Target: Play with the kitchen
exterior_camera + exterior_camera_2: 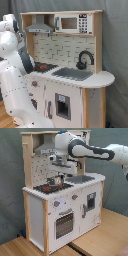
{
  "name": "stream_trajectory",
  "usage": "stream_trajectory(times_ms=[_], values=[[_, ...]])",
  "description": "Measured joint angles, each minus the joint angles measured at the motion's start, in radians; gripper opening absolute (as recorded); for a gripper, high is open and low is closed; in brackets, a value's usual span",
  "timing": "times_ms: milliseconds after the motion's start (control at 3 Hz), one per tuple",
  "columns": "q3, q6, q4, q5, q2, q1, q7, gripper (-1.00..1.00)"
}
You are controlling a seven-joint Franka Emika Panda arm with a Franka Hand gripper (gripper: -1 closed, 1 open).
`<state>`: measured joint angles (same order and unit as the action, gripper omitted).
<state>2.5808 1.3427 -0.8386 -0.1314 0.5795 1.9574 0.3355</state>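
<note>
White kitchen, gripper just above stovetop

I'm counting one toy kitchen here, with one black faucet, one grey sink, one stovetop, one microwave, and one oven door. One white robot arm is reaching over it.

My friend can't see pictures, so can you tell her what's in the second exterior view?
A white robot arm reaches in from the second exterior view's right, its claw hanging just above the red-ringed stovetop of a white and wood toy kitchen. The kitchen has a grey hood, a sink, knobs and an oven door, and stands on a wooden surface.
</note>
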Motion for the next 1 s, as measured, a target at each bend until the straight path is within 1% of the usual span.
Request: stream_trajectory(times_ms=[333,667,1000], values=[[-0.050,-0.059,0.000,0.040,-0.042,-0.018,-0.032,-1.00],[-0.131,-0.109,-0.024,0.047,-0.067,-0.017,-0.032,-1.00],[-0.153,-0.150,-0.109,0.065,-0.116,-0.021,-0.032,-1.00]])
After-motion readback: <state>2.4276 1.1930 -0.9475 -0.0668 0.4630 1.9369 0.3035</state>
